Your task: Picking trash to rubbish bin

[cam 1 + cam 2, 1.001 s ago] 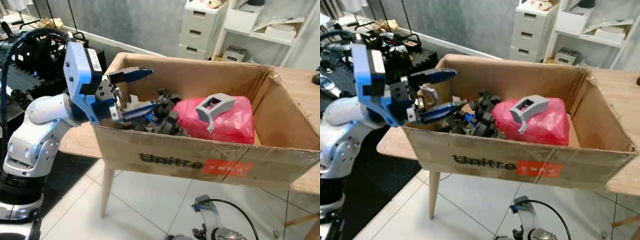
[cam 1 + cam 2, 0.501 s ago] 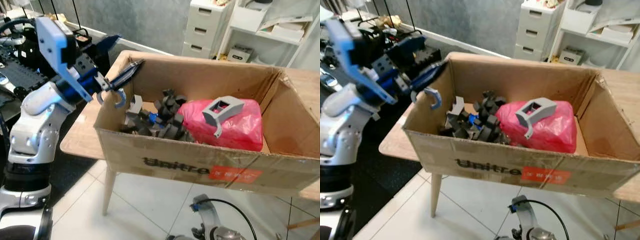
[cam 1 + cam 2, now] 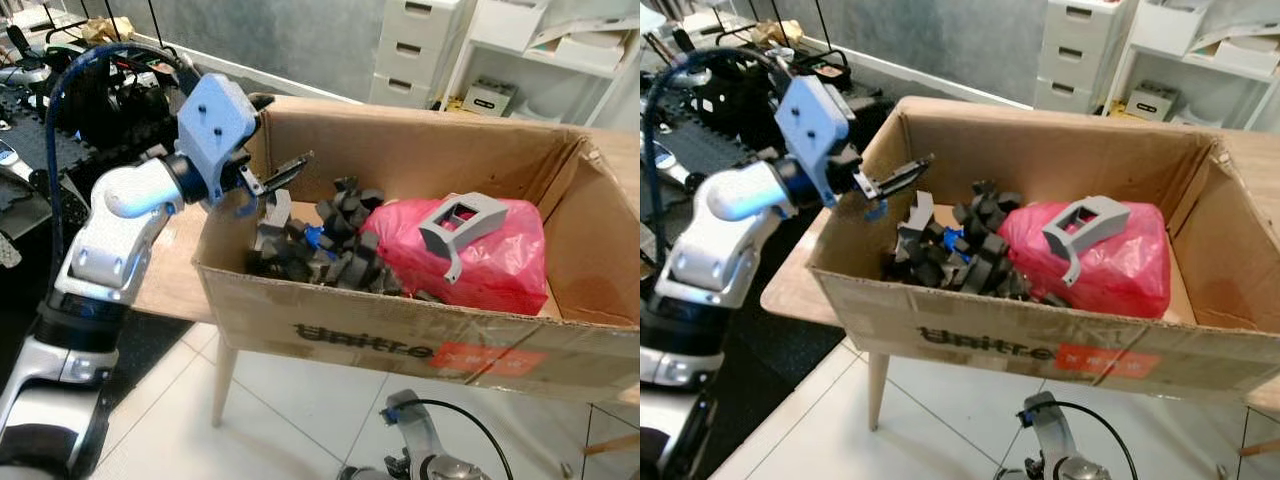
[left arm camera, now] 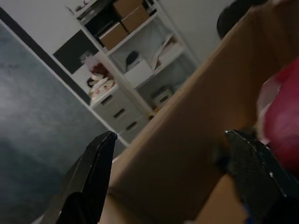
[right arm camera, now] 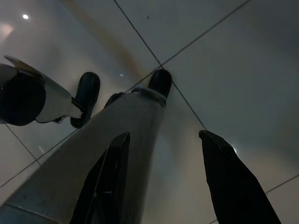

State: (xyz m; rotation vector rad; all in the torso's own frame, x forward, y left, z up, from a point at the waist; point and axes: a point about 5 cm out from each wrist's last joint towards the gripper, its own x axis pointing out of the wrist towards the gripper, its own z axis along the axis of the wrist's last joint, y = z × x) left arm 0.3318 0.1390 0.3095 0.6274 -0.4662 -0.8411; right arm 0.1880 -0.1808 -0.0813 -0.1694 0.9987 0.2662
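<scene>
L gripper (image 3: 272, 178) has swung back over the cardboard box (image 3: 400, 320)'s left wall, jaws now spread & empty, blue-grey ring gone from them — prob. dropped in w/ the grey scraps (image 3: 320, 250); R gripper (image 5: 161, 177) hangs idle, jaws apart, empty.

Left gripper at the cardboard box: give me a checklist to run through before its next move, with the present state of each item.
1. Left gripper fingers open: ok, spread apart in the left wrist view.
2. Holding trash: ok, blue-grey ring at the base of the fingers.
3. Position: ok, at the left wall of the cardboard box, near the rim.
4. Targets within the box: ok, dark plastic parts, red bag and grey bracket lie inside.
5. Rubbish bin located: cannot tell.
6. Right gripper: ok, hangs open above the floor.
</scene>
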